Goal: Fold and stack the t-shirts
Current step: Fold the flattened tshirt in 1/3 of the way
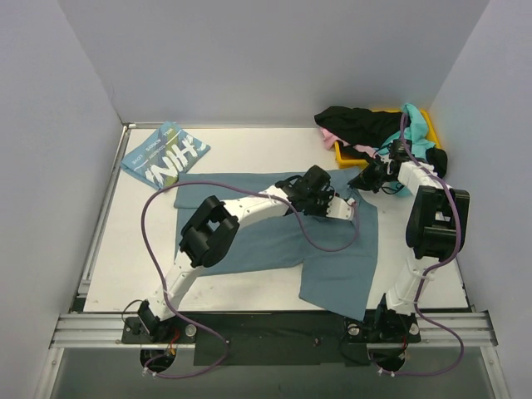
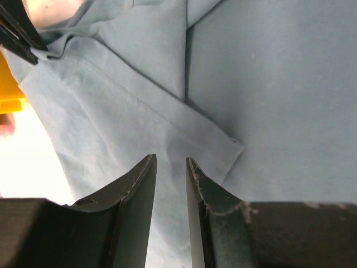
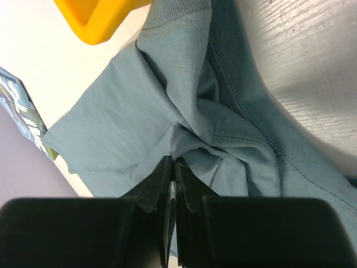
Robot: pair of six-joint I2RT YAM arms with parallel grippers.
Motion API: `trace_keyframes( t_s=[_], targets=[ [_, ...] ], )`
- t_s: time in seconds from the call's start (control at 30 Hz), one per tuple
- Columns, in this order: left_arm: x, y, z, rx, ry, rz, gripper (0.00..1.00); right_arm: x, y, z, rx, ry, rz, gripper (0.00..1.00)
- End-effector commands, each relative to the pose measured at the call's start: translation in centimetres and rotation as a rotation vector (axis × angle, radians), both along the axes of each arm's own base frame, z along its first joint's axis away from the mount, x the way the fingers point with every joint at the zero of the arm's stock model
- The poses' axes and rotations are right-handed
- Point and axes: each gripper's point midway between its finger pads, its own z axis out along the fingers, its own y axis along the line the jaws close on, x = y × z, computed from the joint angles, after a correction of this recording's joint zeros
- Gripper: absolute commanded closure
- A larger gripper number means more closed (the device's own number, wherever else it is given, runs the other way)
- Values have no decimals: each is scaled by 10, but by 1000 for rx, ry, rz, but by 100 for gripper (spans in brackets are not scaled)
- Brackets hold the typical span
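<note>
- A metal rail [image 1: 91, 331] is run across the near edge, and both arm bases are bolted along it.
- The white table [image 1: 125, 258] is boxed in by pale grey walls [image 1: 266, 58] on the left, far and right sides.
- The slate-teal shirt [image 1: 266, 237] is spread mid-table with its long axis left-right.
  - A straight edge is faced left.
  - The ribbed neckband [image 3: 178, 14] is seen at the right end, just beside a corner of the yellow bin [image 3: 95, 22].
  - One flap at the near right is run toward the near edge.
- The left gripper [image 2: 170, 163] is held over the right part of that shirt. The fingers are parted by a narrow gap and nothing is gripped. A stitched hem corner is seen just past the tips.
- The right gripper [image 3: 172, 167] is clenched on a bunched fold of the slate-teal shirt near the neckband, and wrinkles are gathered at the tips.
- The light-blue shirt [image 1: 165, 155] is laid folded at the far left with its white letters up and its long axis diagonal.
- At the far right, the black shirt [image 1: 362, 123], pink shirt [image 1: 327, 135] and turquoise shirt [image 1: 418, 133] are heaped over the bin.
</note>
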Motion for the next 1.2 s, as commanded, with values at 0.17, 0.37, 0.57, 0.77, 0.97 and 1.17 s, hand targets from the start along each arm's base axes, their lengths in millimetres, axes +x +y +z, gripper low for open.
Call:
trace_keyframes(
  t_s=[0.17, 0.37, 0.57, 0.77, 0.97, 1.17],
  targets=[
    [-24, 4, -12, 34, 117, -96, 58, 5, -1, 32, -4, -63, 17, 100],
    [-31, -5, -15, 1, 164, -91, 55, 2, -2, 30, -18, -58, 26, 100],
    [-31, -11, -15, -12, 190, -81, 56, 0, -2, 27, -18, -50, 32, 100],
    [-49, -18, -2, -29, 260, -126, 56, 1, -2, 27, -22, -53, 34, 100],
    [-40, -21, -7, -33, 226, -89, 56, 0, -3, 28, -27, -53, 36, 100],
    [-25, -12, -22, 18, 167, -46, 56, 0, -3, 29, -28, -57, 38, 100]
  ],
)
